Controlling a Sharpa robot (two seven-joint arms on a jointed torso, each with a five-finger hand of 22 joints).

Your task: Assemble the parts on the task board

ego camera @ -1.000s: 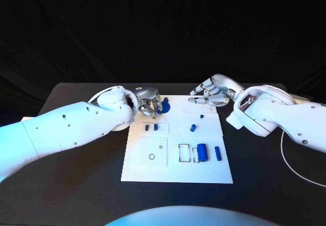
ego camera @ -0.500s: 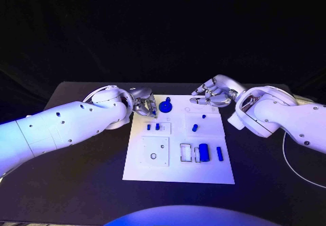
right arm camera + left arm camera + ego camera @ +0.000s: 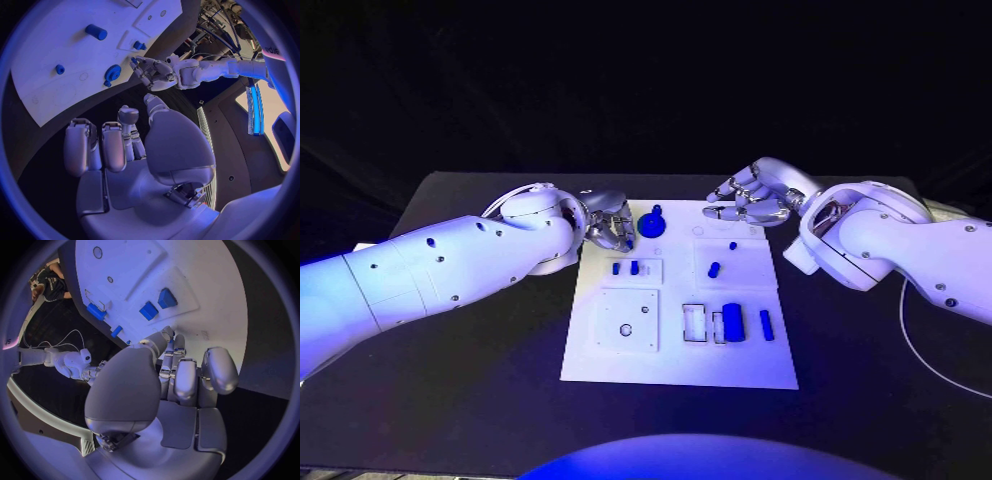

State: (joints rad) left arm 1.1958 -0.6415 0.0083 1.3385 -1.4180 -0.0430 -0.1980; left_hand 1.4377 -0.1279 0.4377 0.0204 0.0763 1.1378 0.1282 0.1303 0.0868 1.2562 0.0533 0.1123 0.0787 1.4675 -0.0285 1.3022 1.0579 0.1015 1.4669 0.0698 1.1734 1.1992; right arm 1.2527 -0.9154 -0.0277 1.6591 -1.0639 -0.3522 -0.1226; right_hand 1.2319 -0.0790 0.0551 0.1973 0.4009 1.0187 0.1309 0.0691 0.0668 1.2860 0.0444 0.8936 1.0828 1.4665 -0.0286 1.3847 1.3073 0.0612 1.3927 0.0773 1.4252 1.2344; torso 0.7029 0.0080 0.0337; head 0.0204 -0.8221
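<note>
Drawn back from the round blue part point(image 3: 656, 221), left robot hand point(image 3: 607, 228) holds a small blue part.

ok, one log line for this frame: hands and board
left hand: beside blue round part, holding small blue part | right hand: curled, far board edge | task board: parts unassembled

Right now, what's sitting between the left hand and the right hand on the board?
In the head view, one blue part stands at the far edge of the task board, close beside the left hand; bare white board runs from it to the right hand.
</note>
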